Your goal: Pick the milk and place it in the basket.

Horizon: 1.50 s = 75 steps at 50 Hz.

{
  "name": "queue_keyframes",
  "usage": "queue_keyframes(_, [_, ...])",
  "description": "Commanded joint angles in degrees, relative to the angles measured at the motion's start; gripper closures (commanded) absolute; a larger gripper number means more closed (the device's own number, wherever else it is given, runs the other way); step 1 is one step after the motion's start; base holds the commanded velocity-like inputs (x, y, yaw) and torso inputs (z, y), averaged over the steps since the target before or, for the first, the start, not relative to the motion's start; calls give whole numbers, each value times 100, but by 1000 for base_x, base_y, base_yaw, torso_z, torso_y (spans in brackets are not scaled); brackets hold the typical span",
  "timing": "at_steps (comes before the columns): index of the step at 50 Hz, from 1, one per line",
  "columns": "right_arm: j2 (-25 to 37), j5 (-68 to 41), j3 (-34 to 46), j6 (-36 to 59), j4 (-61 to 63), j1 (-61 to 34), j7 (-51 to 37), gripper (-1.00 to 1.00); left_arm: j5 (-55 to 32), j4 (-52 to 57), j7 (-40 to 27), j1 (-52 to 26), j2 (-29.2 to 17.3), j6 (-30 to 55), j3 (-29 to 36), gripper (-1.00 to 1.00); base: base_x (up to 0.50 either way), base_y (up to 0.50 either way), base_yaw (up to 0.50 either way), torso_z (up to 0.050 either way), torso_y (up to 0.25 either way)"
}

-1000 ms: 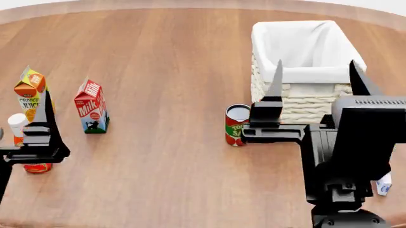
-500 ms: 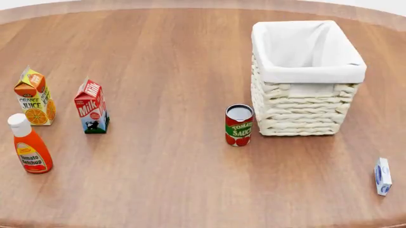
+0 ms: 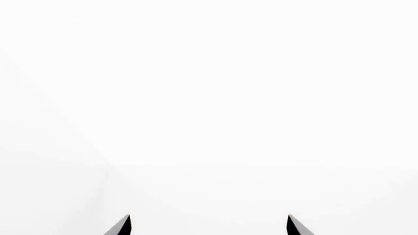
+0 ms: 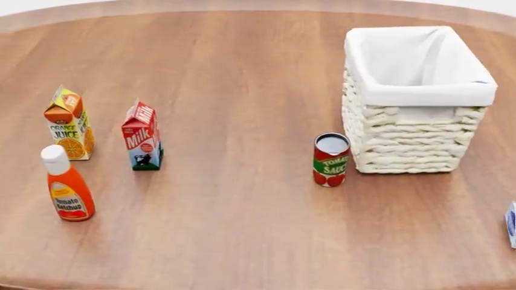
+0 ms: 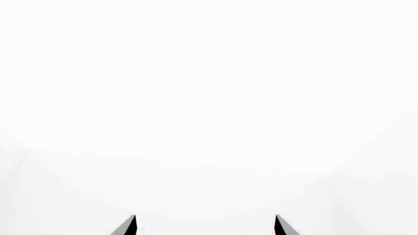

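My left gripper [image 3: 208, 226] and right gripper [image 5: 205, 225] both face blank white, fingers spread wide apart, gripping nothing. The milk [image 4: 142, 136] stands upright on the table [image 4: 234, 72] at the left, just right of the orange juice [image 4: 69, 124], beyond the ketchup [image 4: 67, 192]. The basket [image 4: 417, 103] sits far right, a tomato sauce can [image 4: 330, 160] near its left side.

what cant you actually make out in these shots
- Small white and blue box, head view: cut off by the right edge.
- Both arms: not in the head view at all.
- Left tool and right tool: wrist views show only two dark tips against blank white.
- Basket floor: hidden by its front rim.
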State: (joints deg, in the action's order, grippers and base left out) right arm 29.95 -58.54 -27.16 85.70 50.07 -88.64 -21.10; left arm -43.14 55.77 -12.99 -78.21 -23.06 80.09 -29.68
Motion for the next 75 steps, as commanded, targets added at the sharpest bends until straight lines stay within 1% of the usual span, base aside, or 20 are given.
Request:
queue_keyframes(1, [168,-281,23,-80,15,12,-152,-100,-104,8,-94,-12,-75,-36,-12,-100,0,500,0,0,0])
queue_keyframes(17, [256,-446,59,-273,-27,167,-268,-100,-206,-31,-206,84,-157,-176,39,-100,0,492,0,0,0])
queue_keyframes(31, [394,-527,227,-377,-48,234,-362,-100,-340,-52,-304,103,-208,-231,46,-100,0,0,0,0,0])
queue_keyframes(39, [371,-926,31,-336,-76,197,-474,-100,-365,-85,-344,155,-250,-310,82,-100,47,0,0,0,0])
queue_keyframes(75, [598,-1318,83,-638,-112,435,-626,-100,-539,-168,-528,317,-397,-548,152,-100,494,0,0,0,0])
